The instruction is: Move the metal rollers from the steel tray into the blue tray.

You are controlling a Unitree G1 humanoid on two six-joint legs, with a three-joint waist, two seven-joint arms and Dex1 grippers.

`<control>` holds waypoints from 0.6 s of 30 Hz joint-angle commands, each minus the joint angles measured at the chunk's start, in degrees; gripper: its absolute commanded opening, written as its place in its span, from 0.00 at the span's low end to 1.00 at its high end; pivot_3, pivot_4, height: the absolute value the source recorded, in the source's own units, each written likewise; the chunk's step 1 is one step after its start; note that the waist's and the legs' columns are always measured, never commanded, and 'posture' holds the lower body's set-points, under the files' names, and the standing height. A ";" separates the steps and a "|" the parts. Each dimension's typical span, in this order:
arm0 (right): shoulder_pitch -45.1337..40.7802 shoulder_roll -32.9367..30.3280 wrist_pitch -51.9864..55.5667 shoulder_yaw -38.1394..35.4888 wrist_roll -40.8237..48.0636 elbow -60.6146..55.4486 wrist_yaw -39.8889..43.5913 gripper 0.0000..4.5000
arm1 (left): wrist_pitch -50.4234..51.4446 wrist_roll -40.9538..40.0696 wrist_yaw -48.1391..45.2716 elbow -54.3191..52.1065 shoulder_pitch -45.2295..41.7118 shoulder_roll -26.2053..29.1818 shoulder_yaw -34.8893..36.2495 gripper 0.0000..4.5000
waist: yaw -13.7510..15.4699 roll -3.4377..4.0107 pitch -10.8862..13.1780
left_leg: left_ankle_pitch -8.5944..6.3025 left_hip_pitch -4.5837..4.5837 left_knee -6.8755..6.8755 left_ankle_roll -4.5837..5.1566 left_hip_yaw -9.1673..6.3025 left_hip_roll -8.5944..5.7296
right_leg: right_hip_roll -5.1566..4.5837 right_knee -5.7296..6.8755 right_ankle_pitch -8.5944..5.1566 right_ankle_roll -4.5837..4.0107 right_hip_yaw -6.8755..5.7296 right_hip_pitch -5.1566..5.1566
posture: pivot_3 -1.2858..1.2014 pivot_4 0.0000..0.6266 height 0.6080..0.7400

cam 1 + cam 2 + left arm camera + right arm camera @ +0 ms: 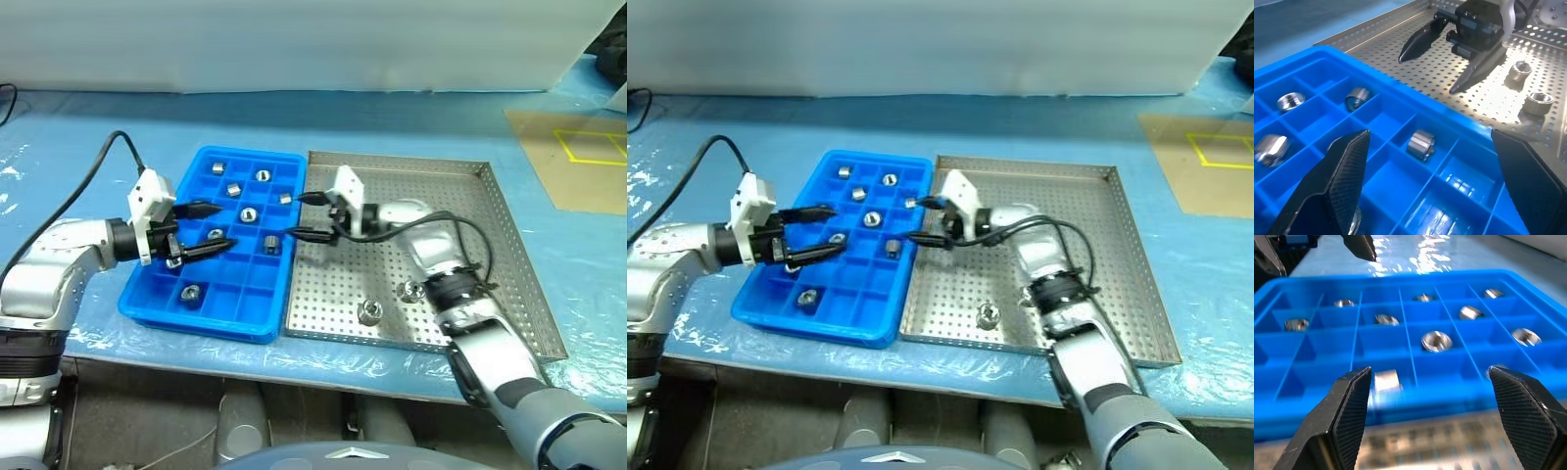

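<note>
Both arms are clad in smooth silver-grey shells with black joint sections between the segments. Each wrist carries a white, boxy camera housing. The left gripper [203,227] and right gripper [306,215] each have 2 slim black fingers tapering to points; seen close, the finger pads [1347,166] show a fine cross-hatched texture. A black cable loops from each wrist back along the forearm

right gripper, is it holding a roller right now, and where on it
Nothing is held. The right gripper is open and empty at the blue tray's edge; the left gripper is open and empty too.
</note>
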 commanded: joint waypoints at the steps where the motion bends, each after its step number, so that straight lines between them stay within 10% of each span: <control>1: 6.55 -6.25 6.68 -2.00 3.03 -12.93 1.93 0.88 | -2.20 1.78 -1.65 3.24 -3.48 -2.42 -3.27 0.94 | -0.21 0.01 0.00 | 0.00 0.07 -0.04 0.00 0.01 0.00 | 0.00 -0.01 -0.02 0.03 0.03 0.03 | 0.48 0.24 1.00; 18: 29.92 -19.44 11.31 -6.91 1.18 -33.65 -7.83 0.88 | -11.75 9.33 -11.26 21.14 -14.64 -12.46 -11.86 0.94 | -5.08 0.02 -0.01 | -0.18 0.36 0.01 0.31 0.25 -0.09 | 0.04 -0.10 -0.03 0.08 0.42 0.17 | 0.39 0.24 1.00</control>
